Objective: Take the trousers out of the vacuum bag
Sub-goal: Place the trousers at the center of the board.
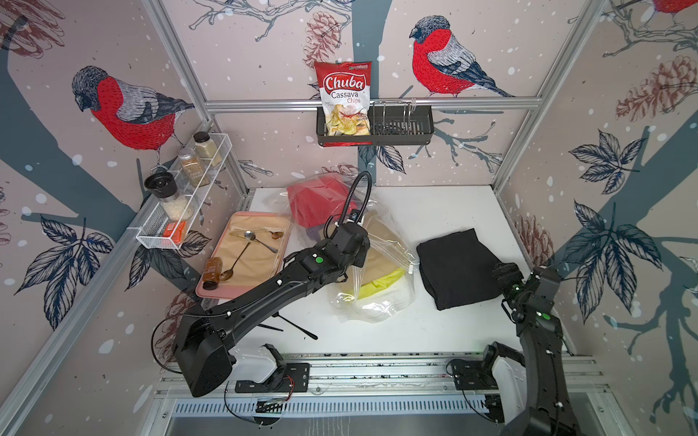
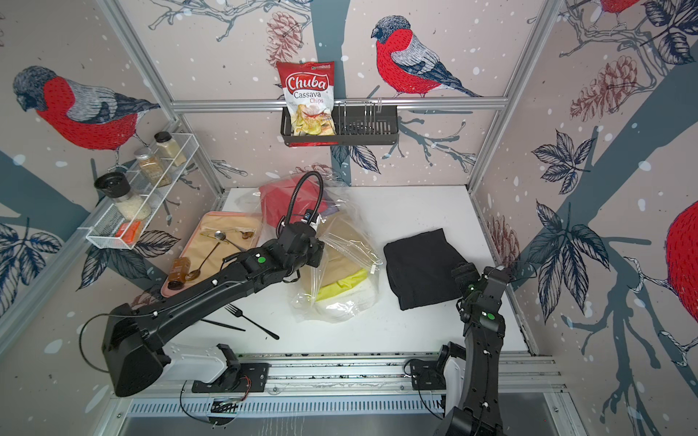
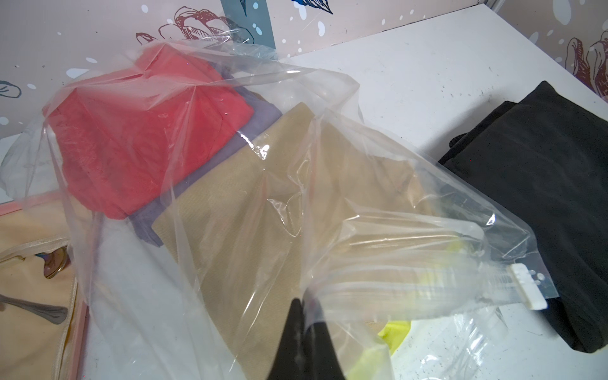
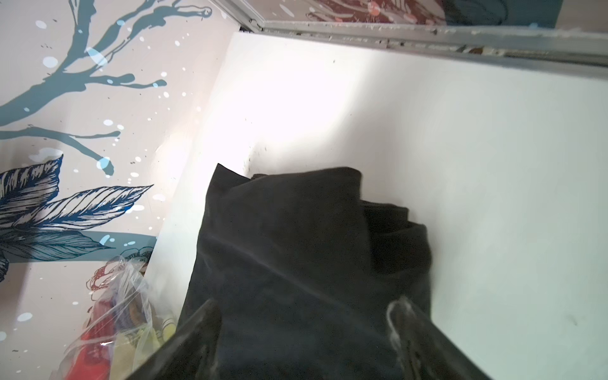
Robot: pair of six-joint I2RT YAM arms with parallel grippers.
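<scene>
Step in hand: we have the black trousers (image 1: 455,268) out on the worktop (image 1: 434,211); red, purple, mustard and yellow-green pairs remain inside the vacuum bag (image 3: 230,197).
Left pincer (image 3: 304,307): clamped tight on the bag's mouth film.
Right pincer (image 4: 306,316): jaws spread wide over the black trousers, gripping nothing.
Next move, we judge: right pincer comes down onto the black trousers.
</scene>
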